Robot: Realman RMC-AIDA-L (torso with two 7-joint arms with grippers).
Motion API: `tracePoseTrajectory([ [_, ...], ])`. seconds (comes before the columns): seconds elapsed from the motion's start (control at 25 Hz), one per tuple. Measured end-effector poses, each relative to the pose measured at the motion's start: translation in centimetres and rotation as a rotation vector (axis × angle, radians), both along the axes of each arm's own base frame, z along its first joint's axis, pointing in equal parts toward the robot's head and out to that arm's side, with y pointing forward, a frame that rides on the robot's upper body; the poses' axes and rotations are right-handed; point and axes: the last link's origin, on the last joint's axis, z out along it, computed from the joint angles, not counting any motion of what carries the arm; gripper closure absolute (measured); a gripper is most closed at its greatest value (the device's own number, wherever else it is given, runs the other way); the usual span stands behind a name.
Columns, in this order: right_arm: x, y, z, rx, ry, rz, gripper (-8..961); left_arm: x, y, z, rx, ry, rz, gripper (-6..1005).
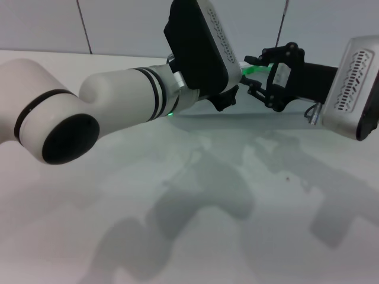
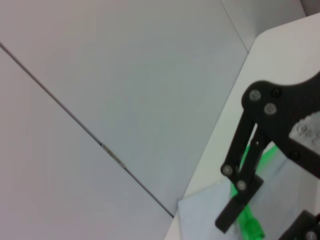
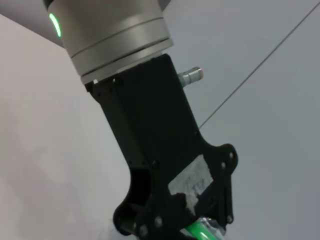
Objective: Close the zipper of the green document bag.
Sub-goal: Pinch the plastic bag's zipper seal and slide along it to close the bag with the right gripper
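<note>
The green document bag (image 1: 266, 116) is held up above the far edge of the white table, and its corner (image 2: 207, 215) shows in the left wrist view. Its zipper (image 1: 253, 70) is a bright green strip along the far side. My right gripper (image 1: 253, 76) reaches in from the right and stands open. The zipper (image 2: 248, 220) lies between its black fingers (image 2: 233, 212), one of them touching the strip. My left gripper (image 1: 228, 99) sits just left of it holding the bag, mostly hidden by its own wrist. The arm's green status light (image 3: 200, 231) shows beneath it.
A grey panelled wall (image 1: 118, 23) rises right behind the table's far edge. The white tabletop (image 1: 195, 225) spreads toward me, crossed by the arms' shadows. My left forearm (image 1: 118, 100) spans the left half of the head view.
</note>
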Motion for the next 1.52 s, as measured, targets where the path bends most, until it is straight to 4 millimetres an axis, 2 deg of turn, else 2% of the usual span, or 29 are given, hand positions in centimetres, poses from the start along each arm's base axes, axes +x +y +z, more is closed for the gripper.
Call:
tracePoseTrajectory([
  [0.2, 0.04, -0.03, 0.26, 0.007, 0.007, -0.004, 609, -0.11, -0.03, -0.14, -0.003, 0.006, -0.001, 914],
  [0.64, 0.04, 0.03, 0.14, -0.003, 0.009, -0.017, 689, -0.11, -0.02, -0.12, -0.003, 0.006, -0.002, 914],
  [1.2, 0.01, 0.05, 0.11, -0.004, 0.008, -0.017, 714, -0.09, -0.03, -0.05, -0.004, 0.009, -0.001, 914],
  [1.4, -0.07, 0.08, 0.1, -0.005, 0.008, -0.015, 799, -0.11, 0.01, 0.01, -0.002, 0.013, -0.003, 914],
  [1.52, -0.08, 0.13, 0.19, -0.002, 0.01, -0.016, 804, -0.11, 0.01, 0.01, -0.001, 0.014, -0.004, 914],
])
